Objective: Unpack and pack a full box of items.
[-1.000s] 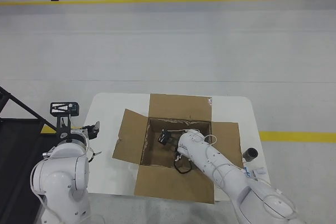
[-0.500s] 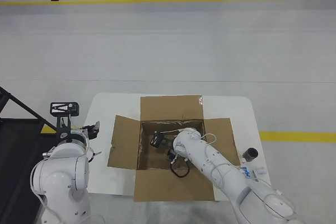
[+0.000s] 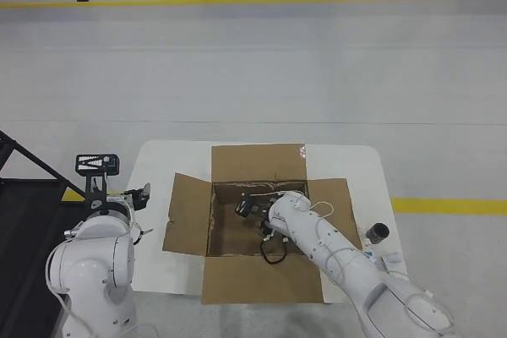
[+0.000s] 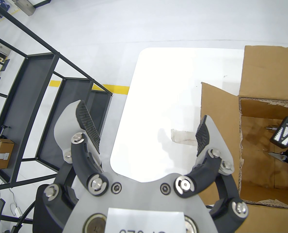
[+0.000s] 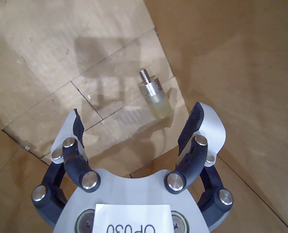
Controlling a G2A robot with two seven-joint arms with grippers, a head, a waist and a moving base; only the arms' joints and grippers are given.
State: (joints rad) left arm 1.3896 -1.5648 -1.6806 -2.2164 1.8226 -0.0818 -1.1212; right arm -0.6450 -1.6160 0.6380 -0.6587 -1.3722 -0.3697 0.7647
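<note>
Right wrist view: released right pincer point(image 5: 136, 111) inside the box point(image 5: 231, 37), threaded fitting point(image 5: 155, 95) just ahead.

Your work surface is a white table point(image 3: 165, 169) with rounded corners. At its middle sits a brown cardboard box point(image 3: 258, 162), all four flaps folded outward. The near flap reaches the table's front edge. On the robot's left side, a scrap of clear tape point(image 4: 182, 138) lies flat just beside the left flap. Along the right edge you have a dark cylinder point(image 3: 377, 231) standing upright, and a small white packet point(image 3: 387, 258) near it.
</note>
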